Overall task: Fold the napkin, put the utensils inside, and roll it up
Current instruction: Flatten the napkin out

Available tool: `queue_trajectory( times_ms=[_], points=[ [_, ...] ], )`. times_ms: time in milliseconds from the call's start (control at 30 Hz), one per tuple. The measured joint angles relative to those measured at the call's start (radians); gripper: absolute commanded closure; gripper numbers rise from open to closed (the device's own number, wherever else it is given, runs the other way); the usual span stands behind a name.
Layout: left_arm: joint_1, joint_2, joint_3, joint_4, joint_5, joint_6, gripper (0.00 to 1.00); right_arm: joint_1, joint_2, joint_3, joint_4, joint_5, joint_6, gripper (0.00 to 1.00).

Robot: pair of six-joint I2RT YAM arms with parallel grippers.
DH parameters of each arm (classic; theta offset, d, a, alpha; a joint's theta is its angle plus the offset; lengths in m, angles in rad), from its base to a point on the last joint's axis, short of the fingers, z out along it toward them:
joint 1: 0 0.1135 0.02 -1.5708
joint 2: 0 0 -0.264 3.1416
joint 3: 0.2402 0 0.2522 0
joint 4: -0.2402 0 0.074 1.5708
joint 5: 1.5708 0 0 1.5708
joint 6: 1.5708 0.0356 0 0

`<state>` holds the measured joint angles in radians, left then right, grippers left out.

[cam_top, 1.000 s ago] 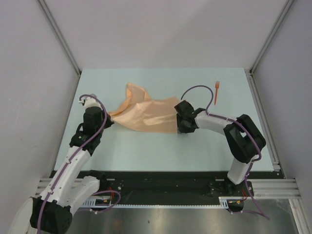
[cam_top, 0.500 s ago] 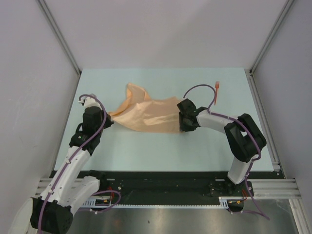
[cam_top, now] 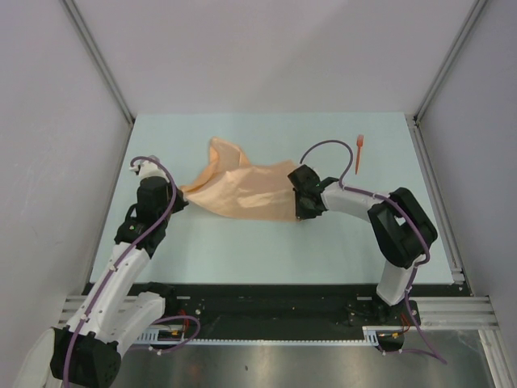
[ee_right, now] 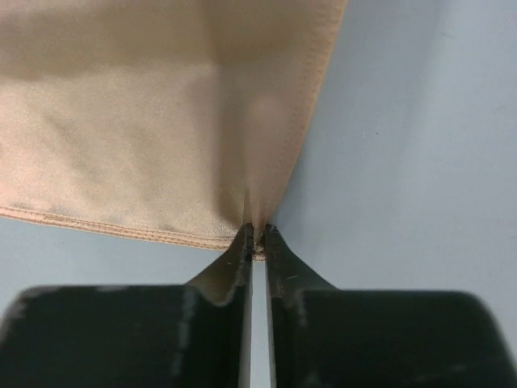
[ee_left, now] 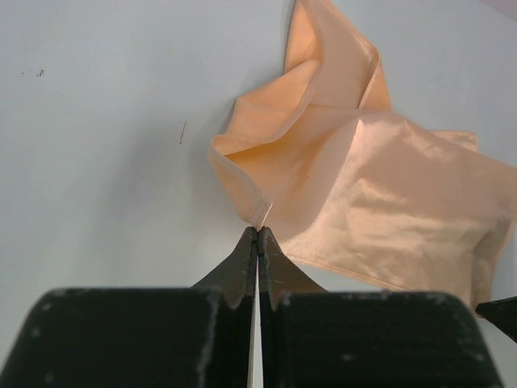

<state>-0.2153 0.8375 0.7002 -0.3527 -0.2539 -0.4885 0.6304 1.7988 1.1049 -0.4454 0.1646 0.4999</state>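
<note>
**A:** Start with the biggest thing in the overhead view.

**B:** The pale blue-green table [cam_top: 242, 250] fills the middle of the frame. The left arm [cam_top: 133, 242] comes up from the lower left. The right arm [cam_top: 380, 214] bends in from the lower right.

**A:** And the napkin?

**B:** The napkin [cam_top: 242, 190] lies rumpled on the table at mid-frame, slightly left of centre, spanning the gap between the two arms. A folded peak of cloth points toward the upper left.

**A:** What about the left gripper?

**B:** The left gripper [ee_left: 258, 234] is clamped tight, its tips meeting on the napkin's left corner. In the left wrist view that corner comes to a point right at the tips, and the rest of the cloth spreads to the upper right.

**A:** And the right one?

**B:** The right gripper [ee_right: 257, 241] is pinched closed on a hemmed corner. The satin puckers into the tips, and the cloth fills the upper left of the right wrist view.

**A:** Where's the utensil?

**B:** The utensil [cam_top: 358, 152] is a thin red-orange stick lying alone in the upper right of the table, wider end toward the top, well apart from the napkin. The right arm's purple cable [cam_top: 327, 147] arcs just beside it.
</note>
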Motion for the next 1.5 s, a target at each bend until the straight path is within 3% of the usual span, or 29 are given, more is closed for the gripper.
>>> queue_trajectory(
  times_ms=[367, 500, 700, 833, 1067, 1167, 1233, 1367, 1500],
  points=[
    [0.002, 0.000, 0.036, -0.020, -0.025, 0.005, 1.00, -0.004, -0.057, -0.003, -0.051, -0.028, -0.031, 1.00],
    [0.003, -0.015, 0.147, -0.024, -0.061, 0.039, 1.00, 0.018, -0.266, 0.022, -0.116, 0.030, -0.079, 1.00],
    [0.003, -0.122, 0.323, 0.023, -0.098, 0.113, 1.00, 0.126, -0.602, 0.193, -0.084, 0.194, -0.229, 1.00],
    [0.003, -0.199, 0.467, 0.053, -0.112, 0.175, 1.00, 0.312, -0.764, 0.280, -0.019, 0.335, -0.389, 1.00],
    [0.003, -0.281, 0.771, 0.053, -0.117, 0.250, 1.00, 0.719, -0.794, 0.437, 0.119, 0.613, -0.714, 1.00],
    [0.003, -0.306, 0.871, 0.051, -0.119, 0.269, 1.00, 0.937, -0.762, 0.445, 0.318, 0.781, -0.971, 1.00],
    [0.003, -0.319, 0.912, 0.053, -0.121, 0.280, 1.00, 0.995, -0.726, 0.463, 0.475, 0.870, -1.134, 1.00],
    [0.003, -0.322, 0.891, 0.080, -0.144, 0.293, 1.00, 0.916, -0.649, 0.509, 0.480, 0.890, -1.169, 1.00],
    [0.003, -0.265, 0.757, 0.112, -0.174, 0.309, 1.00, 0.595, -0.619, 0.574, 0.251, 0.734, -0.958, 1.00]
  ],
)
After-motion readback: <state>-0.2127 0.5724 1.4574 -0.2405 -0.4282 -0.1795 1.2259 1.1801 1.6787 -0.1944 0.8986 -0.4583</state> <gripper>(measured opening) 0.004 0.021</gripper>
